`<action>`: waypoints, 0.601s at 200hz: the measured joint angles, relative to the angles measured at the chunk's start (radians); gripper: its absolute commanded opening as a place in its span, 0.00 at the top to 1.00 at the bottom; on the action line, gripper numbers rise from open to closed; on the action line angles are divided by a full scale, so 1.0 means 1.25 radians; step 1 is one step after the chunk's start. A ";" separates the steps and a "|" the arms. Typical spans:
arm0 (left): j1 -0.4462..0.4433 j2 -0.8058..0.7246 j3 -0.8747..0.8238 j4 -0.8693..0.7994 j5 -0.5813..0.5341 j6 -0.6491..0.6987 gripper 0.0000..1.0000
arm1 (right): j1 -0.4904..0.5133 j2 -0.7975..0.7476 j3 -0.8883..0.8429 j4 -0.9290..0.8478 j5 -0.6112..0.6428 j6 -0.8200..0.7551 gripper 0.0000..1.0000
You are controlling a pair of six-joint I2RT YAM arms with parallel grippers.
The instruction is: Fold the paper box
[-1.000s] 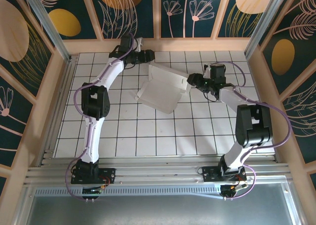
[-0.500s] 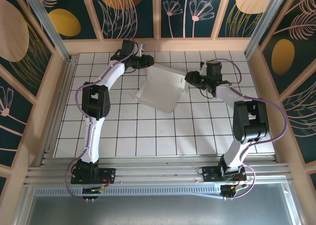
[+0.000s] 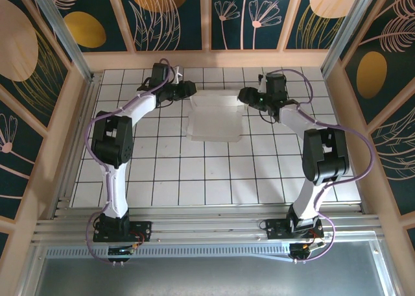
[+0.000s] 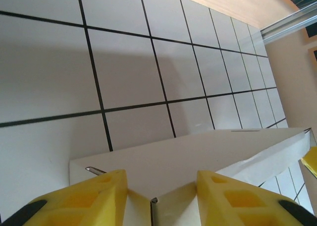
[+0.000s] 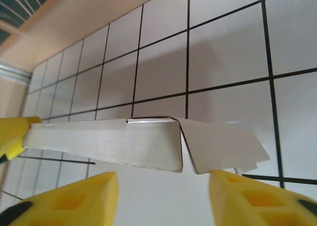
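A plain white, thin-cardboard paper box (image 3: 216, 122) with crease lines and raised flaps is found lying on the white-tiled, black-gridded bench (image 3: 162, 179). It is placed in the far middle part of the bench, near the wooden back rim (image 3: 207, 59) and between the two wrists. Its near edge is seen flat on the tiles, while its far side is raised into a low wall. The white-and-black left arm (image 3: 123, 124) is stretched to the far left corner of the box, and the black right arm (image 3: 324, 160) to the far right corner. In the left wrist view, a corner of the box (image 4: 198, 159) is observed between the yellow block-shaped fingers (image 4: 94, 198). The left jaws are set partly apart about that corner, with cardboard reaching from one finger to the other; whether it is clamped cannot be told. In the right wrist view, the raised wall (image 5: 124, 141) is seen edge-on above the tiles, with a folded end flap at its right, just ahead of the yellow fingers (image 5: 74, 198). The right jaws are held partly apart. One of the left arm's yellow fingertips (image 5: 12, 134) is noted at the far end of that wall. The bench is enclosed by dark panels printed with leaves and orange ovals (image 3: 58, 23).
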 measured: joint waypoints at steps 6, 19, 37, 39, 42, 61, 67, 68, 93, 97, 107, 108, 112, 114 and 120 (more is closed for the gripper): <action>-0.001 -0.006 -0.011 0.009 -0.002 -0.002 0.59 | 0.001 -0.005 0.000 -0.012 0.012 -0.005 0.42; -0.004 -0.014 -0.030 0.026 -0.004 -0.007 0.59 | 0.001 -0.020 0.000 -0.034 0.035 -0.015 0.42; -0.009 -0.020 -0.044 0.039 -0.005 -0.010 0.59 | 0.002 -0.056 0.000 -0.075 0.075 -0.019 0.43; -0.009 -0.020 -0.046 0.041 -0.005 -0.011 0.59 | 0.002 -0.061 0.000 -0.080 0.081 -0.017 0.43; -0.010 -0.020 -0.047 0.042 -0.005 -0.011 0.59 | 0.002 -0.068 0.000 -0.085 0.086 -0.017 0.43; -0.013 -0.020 -0.048 0.048 -0.005 -0.017 0.58 | 0.011 -0.116 0.006 -0.129 0.130 0.013 0.43; -0.013 -0.020 -0.048 0.048 -0.006 -0.018 0.58 | 0.017 -0.125 0.014 -0.145 0.143 0.028 0.43; -0.013 -0.020 -0.048 0.048 -0.005 -0.018 0.58 | 0.019 -0.127 0.016 -0.150 0.147 0.030 0.43; -0.016 -0.020 -0.048 0.048 -0.008 -0.023 0.58 | 0.067 -0.127 0.083 -0.216 0.175 0.082 0.43; -0.016 -0.020 -0.048 0.048 -0.008 -0.024 0.59 | 0.073 -0.124 0.093 -0.223 0.175 0.089 0.43; -0.017 -0.020 -0.047 0.047 -0.008 -0.024 0.59 | 0.089 -0.108 0.123 -0.247 0.177 0.098 0.43; -0.017 -0.020 -0.047 0.047 -0.008 -0.023 0.59 | 0.090 -0.107 0.126 -0.248 0.178 0.098 0.43; -0.017 -0.020 -0.046 0.046 -0.008 -0.023 0.59 | 0.095 -0.093 0.143 -0.260 0.182 0.099 0.44; -0.017 -0.020 -0.046 0.046 -0.008 -0.023 0.58 | 0.095 -0.089 0.149 -0.264 0.182 0.099 0.44; -0.017 -0.020 -0.045 0.045 -0.008 -0.023 0.59 | 0.098 -0.068 0.174 -0.278 0.190 0.100 0.44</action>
